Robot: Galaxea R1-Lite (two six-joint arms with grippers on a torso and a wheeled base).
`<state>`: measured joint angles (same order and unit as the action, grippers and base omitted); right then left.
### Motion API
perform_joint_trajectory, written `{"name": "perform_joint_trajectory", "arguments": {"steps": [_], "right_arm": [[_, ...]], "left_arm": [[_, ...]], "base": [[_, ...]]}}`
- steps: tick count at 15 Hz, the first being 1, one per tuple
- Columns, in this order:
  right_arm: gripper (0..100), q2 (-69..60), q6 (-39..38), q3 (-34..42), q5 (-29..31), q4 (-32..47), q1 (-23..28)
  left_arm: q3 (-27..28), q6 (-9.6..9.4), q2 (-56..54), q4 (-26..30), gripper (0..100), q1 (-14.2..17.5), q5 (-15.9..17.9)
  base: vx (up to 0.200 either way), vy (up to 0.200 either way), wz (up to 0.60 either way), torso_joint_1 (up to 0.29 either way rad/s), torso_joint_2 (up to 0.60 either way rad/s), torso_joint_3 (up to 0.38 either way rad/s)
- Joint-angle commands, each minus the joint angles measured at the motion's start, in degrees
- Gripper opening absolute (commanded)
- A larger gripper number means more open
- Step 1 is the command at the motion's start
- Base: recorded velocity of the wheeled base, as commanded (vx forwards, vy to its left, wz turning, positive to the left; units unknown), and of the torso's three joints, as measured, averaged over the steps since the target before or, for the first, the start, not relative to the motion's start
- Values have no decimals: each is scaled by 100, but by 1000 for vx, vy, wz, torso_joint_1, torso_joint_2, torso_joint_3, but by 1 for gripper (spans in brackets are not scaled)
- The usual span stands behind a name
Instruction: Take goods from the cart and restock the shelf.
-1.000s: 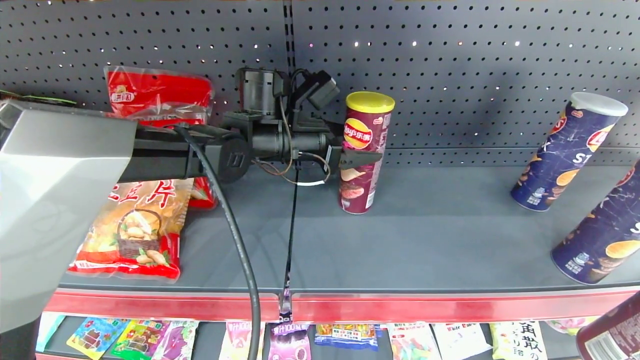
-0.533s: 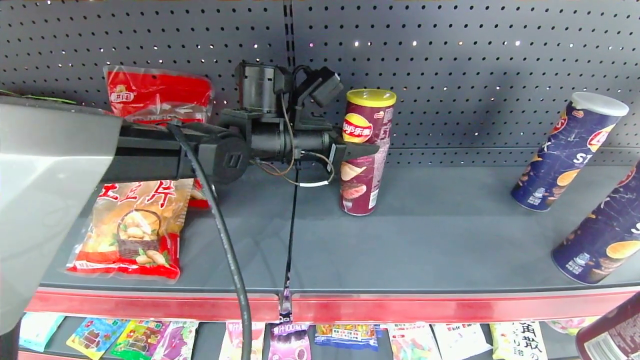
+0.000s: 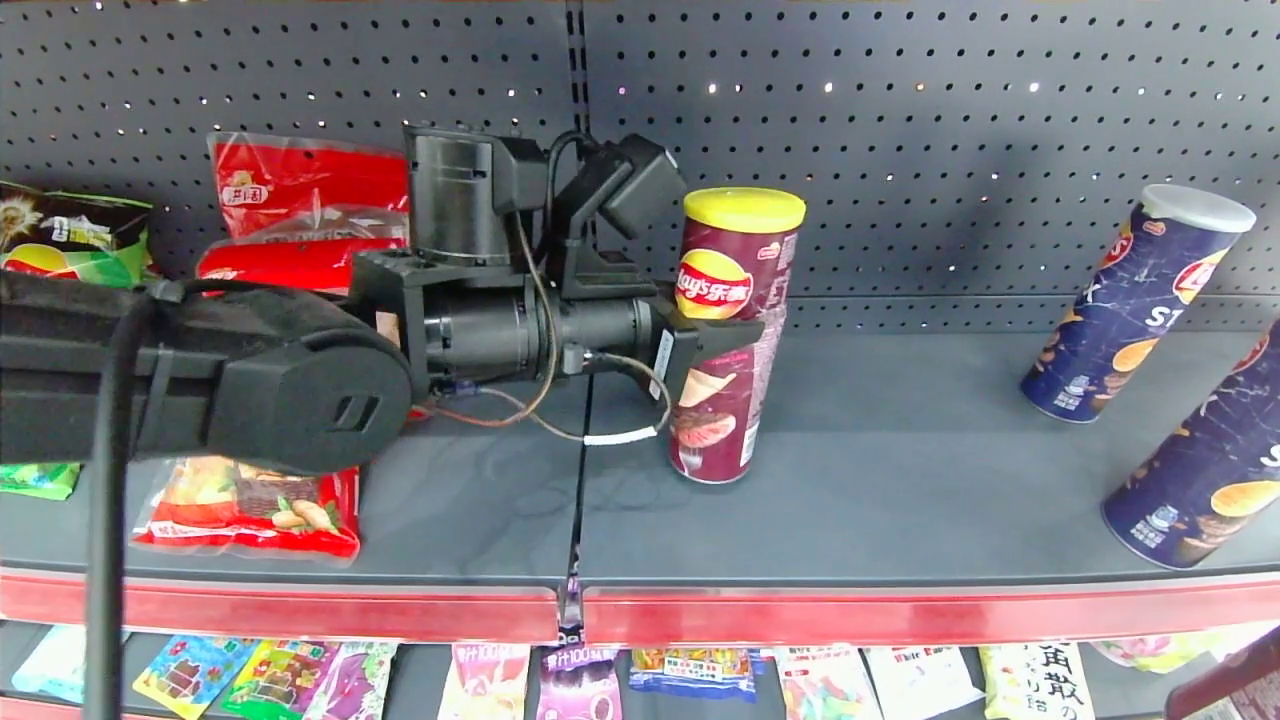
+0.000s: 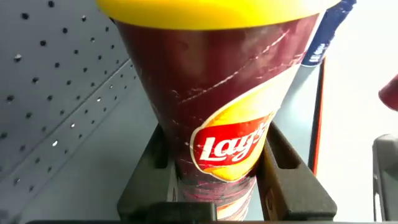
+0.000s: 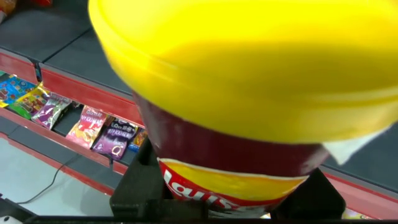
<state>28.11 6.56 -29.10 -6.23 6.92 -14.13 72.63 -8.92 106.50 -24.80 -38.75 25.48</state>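
within the last second the maroon can [image 3: 738, 250] has been carried from close to the pegboard [image 3: 950, 150] toward 6 o'clock, nearer the front of the shelf [image 3: 880, 470], and the arm has been drawn back with it. the can is clamped by the left gripper [image 3: 735, 330], one finger laid across its front and the other hidden behind it. in the left wrist view both fingers are seen pressed against its sides. it is held nearly upright, with a slight lean. whether its base is resting on the shelf or is held just above it cannot be told. by this, the placing is judged unfinished: a spot farther forward seems to be sought, and release is yet to be made.

a second can [image 5: 249, 74] of the same kind is gripped in the right gripper [image 5: 227, 193], so another item is judged to be waiting.

around the maroon can, two blue cans [image 3: 1135, 300] are seen at 3 o'clock, well apart from it, both tilted. at 9 o'clock a red bag [image 3: 300, 190], a potato chip bag [image 3: 250, 510] and a green bag [image 3: 70, 235] are found behind and beneath the arm. the red rail [image 3: 900, 610] lies at 6 o'clock. nothing is seen standing between the can and the open shelf floor, though the bags beneath the arm could be brushed when it is withdrawn.
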Motion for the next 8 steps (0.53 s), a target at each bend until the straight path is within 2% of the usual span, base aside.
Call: {"name": "perform_joint_trajectory", "arguments": {"steps": [1, 2, 3, 5, 8], "right_arm": [[0, -78, 3, -17, -1, -7, -2], [0, -69, 3, -26, -1, -7, -2], [0, -69, 12, -26, -1, -7, -2], [0, -69, 3, -26, -1, -7, -2], [0, -34, 12, -52, -1, -7, -2]], "left_arm": [[-592, 31, -446, -236, 0, -238, -254], [-707, 84, -498, -298, 0, -308, -377], [-961, 242, -595, -526, 0, -519, -860], [-1251, 400, -613, -992, 0, -730, -1467], [-1752, 427, -744, -1361, 0, -800, -1625]], "base": [[0, 0, 0, 0, 0, 0], [0, 0, 0, 0, 0, 0], [0, 0, 0, 0, 0, 0], [0, 0, 0, 0, 0, 0], [0, 0, 0, 0, 0, 0]]}}
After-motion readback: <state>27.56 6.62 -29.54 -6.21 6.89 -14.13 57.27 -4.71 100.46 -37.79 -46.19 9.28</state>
